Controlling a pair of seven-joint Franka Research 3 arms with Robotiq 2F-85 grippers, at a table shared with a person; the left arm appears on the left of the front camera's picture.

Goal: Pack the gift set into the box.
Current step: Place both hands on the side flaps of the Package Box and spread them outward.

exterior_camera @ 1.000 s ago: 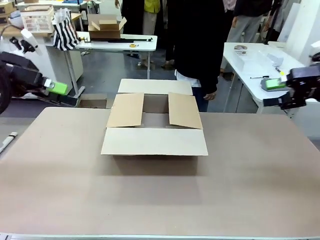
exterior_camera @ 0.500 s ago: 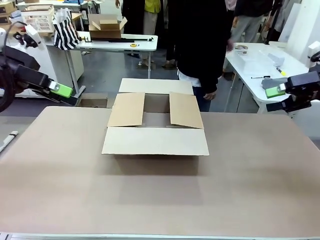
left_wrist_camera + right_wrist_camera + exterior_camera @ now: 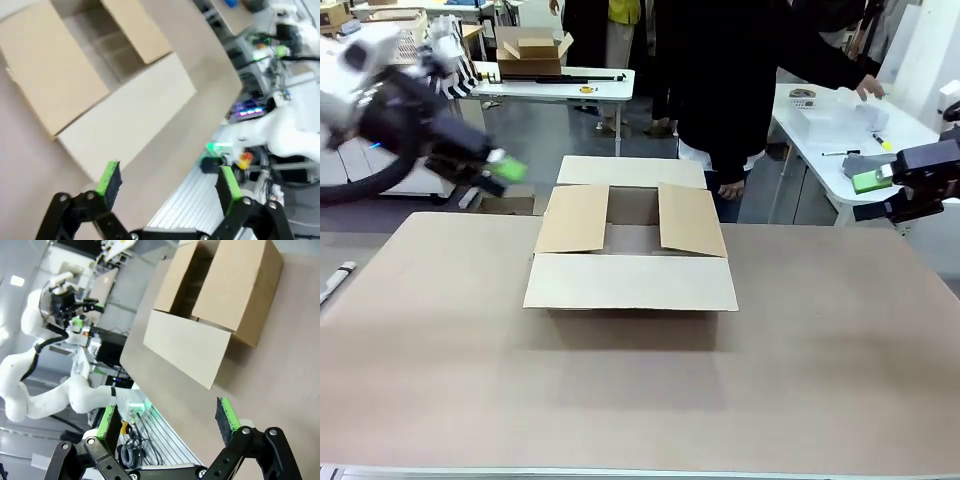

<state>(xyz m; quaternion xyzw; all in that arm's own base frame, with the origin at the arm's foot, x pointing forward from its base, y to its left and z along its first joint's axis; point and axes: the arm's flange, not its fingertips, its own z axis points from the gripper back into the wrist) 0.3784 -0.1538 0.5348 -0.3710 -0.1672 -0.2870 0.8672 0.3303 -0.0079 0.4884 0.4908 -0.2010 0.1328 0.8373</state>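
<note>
I have the box (image 3: 630, 282) in the middle of the frame, standing on the desk (image 3: 820, 380). Its near and far flaps are spread flat and its two side flaps are tipped in over the opening. My left claw (image 3: 505, 170) is a blur at upper left, just left of the far flap. Its wrist view shows it wide open and empty. My right claw (image 3: 868, 182) sits at the right edge, also wide open and holding nothing. A person (image 3: 720, 90) stands behind the box.
</note>
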